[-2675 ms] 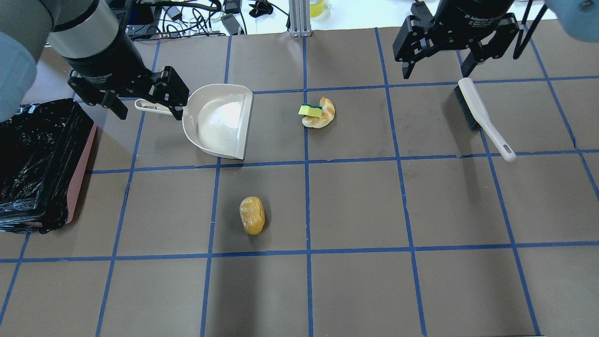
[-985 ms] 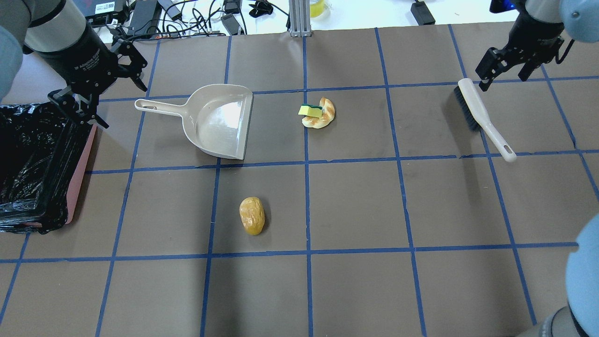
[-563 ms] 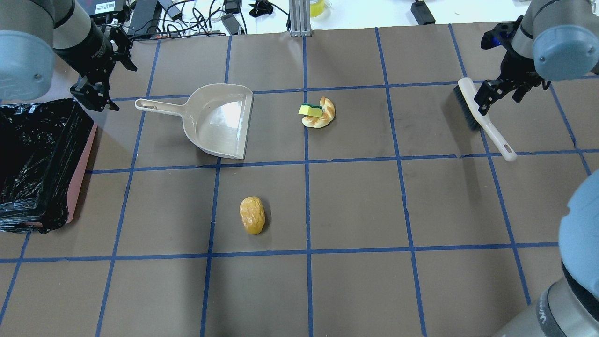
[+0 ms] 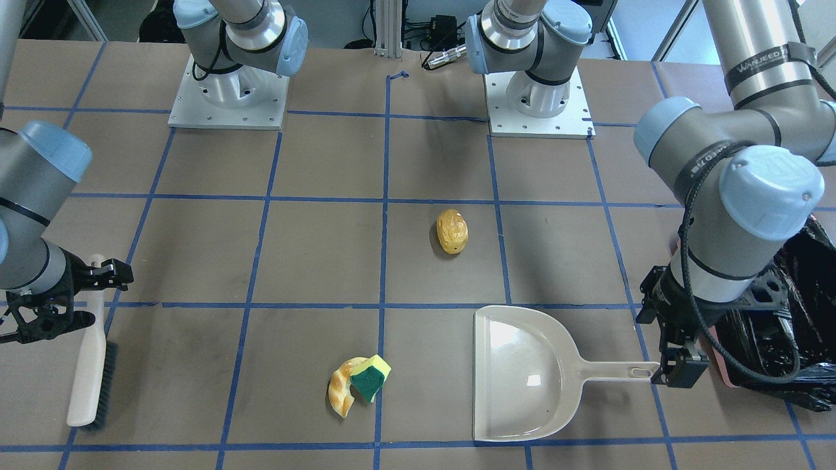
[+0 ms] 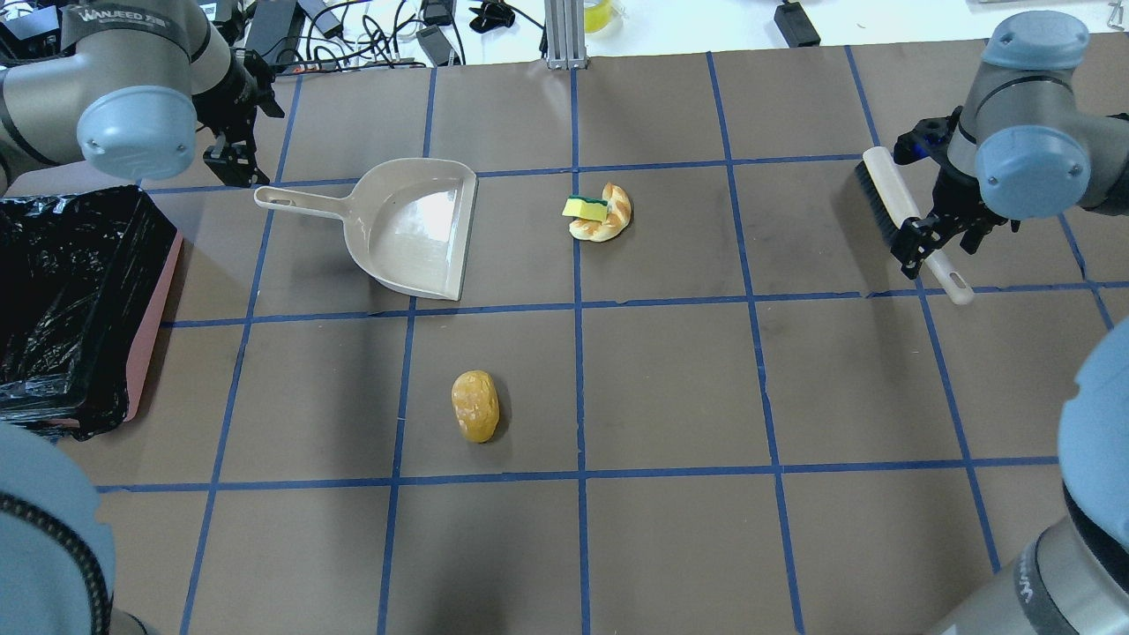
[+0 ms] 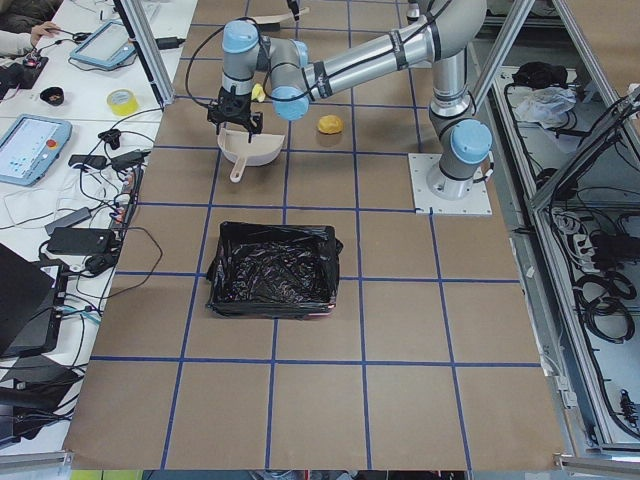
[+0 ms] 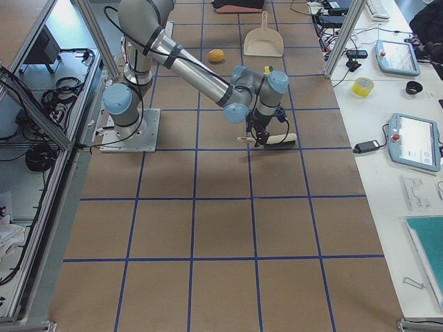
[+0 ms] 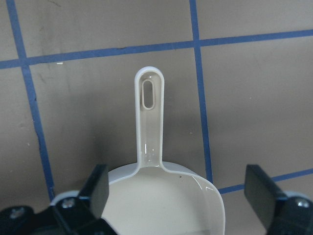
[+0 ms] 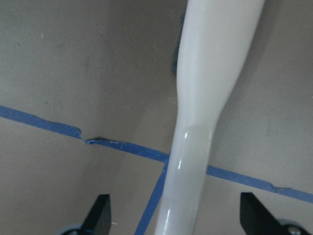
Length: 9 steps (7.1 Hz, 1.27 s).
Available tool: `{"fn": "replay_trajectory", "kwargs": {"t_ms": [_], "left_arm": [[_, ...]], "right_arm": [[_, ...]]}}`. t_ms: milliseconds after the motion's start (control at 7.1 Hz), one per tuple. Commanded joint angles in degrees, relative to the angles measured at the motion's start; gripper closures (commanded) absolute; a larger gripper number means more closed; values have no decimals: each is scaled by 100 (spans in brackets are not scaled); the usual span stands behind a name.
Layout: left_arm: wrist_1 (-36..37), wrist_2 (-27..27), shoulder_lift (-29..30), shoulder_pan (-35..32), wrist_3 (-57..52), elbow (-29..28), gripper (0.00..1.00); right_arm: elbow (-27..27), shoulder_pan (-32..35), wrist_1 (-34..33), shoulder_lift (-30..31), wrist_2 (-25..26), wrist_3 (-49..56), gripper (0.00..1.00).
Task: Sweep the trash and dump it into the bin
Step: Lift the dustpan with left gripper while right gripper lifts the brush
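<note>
The trash lies on the brown table: a potato [image 5: 475, 405] [image 4: 452, 230], and a bread crescent [image 5: 609, 219] [image 4: 339, 390] with the yellow-green sponge [image 5: 586, 208] [image 4: 369, 377] leaning on it. The bin [image 5: 71, 300] [image 4: 787, 326] [image 6: 272, 270] stands at the table's left end. My left gripper [image 5: 242, 132] [image 4: 666, 336] [image 8: 178, 196] is open and empty, above the handle end of the beige dustpan [image 5: 414, 225] [image 4: 522, 382] [image 8: 149, 122]. My right gripper [image 5: 935, 234] [image 4: 75, 299] [image 9: 178, 215] is open, its fingers on either side of the white brush's handle [image 5: 891, 190] [image 4: 88, 365] [image 9: 215, 73].
The dustpan's mouth faces the crescent and sponge, about one grid square away. The potato lies one square nearer the robot's side. Cables and boxes lie beyond the table's far edge [image 5: 353, 26]. The two arm bases [image 4: 225, 98] stand at the robot's edge.
The left gripper swung away to the left, then back beside the dustpan handle's end. The right gripper came down along the brush from its head to its handle. Nothing on the table moved.
</note>
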<state>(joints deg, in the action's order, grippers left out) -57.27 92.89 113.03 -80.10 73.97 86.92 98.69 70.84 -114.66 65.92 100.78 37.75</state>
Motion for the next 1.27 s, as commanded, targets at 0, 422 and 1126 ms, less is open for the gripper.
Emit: {"fn": "replay_trajectory", "kwargs": {"t_ms": [0,422,1126], "left_arm": [[127,1,551,56,109,-149,3],[198,289,835,56,39,-88,5],[163,265,1045,56,207,-17,28]], "right_arm": [[89,-70,-13,34,38,-57,14],[246,-316,66,192,-76,-452,19],[264,-316,-4,228,-384,-479,33]]}}
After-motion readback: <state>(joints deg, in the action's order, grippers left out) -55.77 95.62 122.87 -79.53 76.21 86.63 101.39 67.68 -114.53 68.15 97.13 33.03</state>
